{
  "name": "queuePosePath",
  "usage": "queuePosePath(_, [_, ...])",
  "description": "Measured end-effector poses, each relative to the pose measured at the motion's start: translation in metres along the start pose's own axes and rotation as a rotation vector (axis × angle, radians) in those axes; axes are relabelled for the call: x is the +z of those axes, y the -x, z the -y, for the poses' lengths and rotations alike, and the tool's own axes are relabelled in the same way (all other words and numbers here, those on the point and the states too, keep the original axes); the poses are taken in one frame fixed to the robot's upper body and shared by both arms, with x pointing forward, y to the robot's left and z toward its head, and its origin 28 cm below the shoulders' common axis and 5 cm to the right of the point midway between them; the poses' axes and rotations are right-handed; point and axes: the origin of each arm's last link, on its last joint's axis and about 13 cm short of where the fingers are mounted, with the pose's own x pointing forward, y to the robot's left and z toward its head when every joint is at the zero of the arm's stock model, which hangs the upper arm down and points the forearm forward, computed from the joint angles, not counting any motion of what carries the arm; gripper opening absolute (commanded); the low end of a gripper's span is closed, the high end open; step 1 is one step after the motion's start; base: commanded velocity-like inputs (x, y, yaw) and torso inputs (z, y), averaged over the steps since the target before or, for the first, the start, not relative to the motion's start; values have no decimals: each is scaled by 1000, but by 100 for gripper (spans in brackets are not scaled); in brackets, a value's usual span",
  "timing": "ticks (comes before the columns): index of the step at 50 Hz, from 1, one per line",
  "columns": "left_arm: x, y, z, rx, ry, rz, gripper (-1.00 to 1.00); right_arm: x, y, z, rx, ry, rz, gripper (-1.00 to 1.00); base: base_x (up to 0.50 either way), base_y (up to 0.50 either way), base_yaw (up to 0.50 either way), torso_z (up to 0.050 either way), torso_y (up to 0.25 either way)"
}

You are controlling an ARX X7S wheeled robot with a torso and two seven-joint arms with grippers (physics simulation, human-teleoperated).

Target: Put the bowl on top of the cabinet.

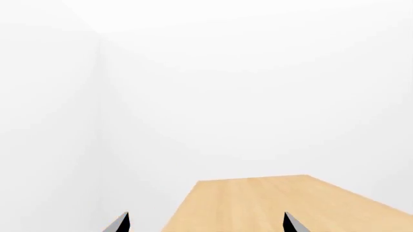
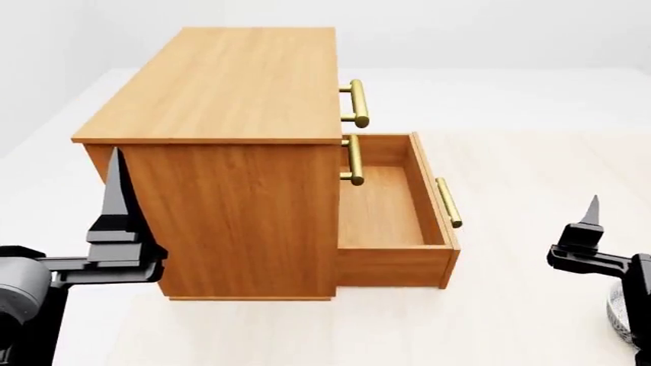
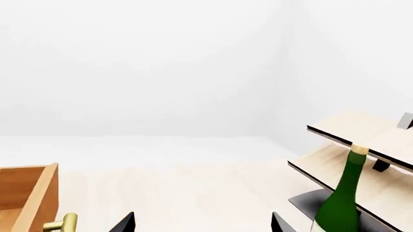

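The cabinet (image 2: 224,84) is a brown wooden chest with a flat bare top, standing at the centre-left of the head view. Its top also shows as a tan surface (image 1: 271,203) in the left wrist view. Only a patterned grey-white sliver of the bowl (image 2: 618,320) shows, at the right edge of the head view behind my right arm. My left gripper (image 2: 115,160) points up beside the cabinet's left front corner; it is open (image 1: 206,220) and holds nothing. My right gripper (image 2: 592,204) is raised right of the drawer, also open (image 3: 202,220) and holding nothing.
The cabinet's lowest drawer (image 2: 392,206) is pulled out to the right, with nothing in it, and brass handles (image 2: 354,103) stick out above it. A green bottle (image 3: 342,198) stands by a pale two-tier rack (image 3: 361,140) in the right wrist view. White walls surround the pale floor.
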Motion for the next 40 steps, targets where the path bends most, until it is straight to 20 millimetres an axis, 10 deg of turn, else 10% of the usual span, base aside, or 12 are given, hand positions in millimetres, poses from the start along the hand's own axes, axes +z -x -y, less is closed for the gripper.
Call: queuePosePath(40, [-1,1,3,-10,-1,-5,100,-1,-35,46,-127,87,-126,100,0,0,0,0,0])
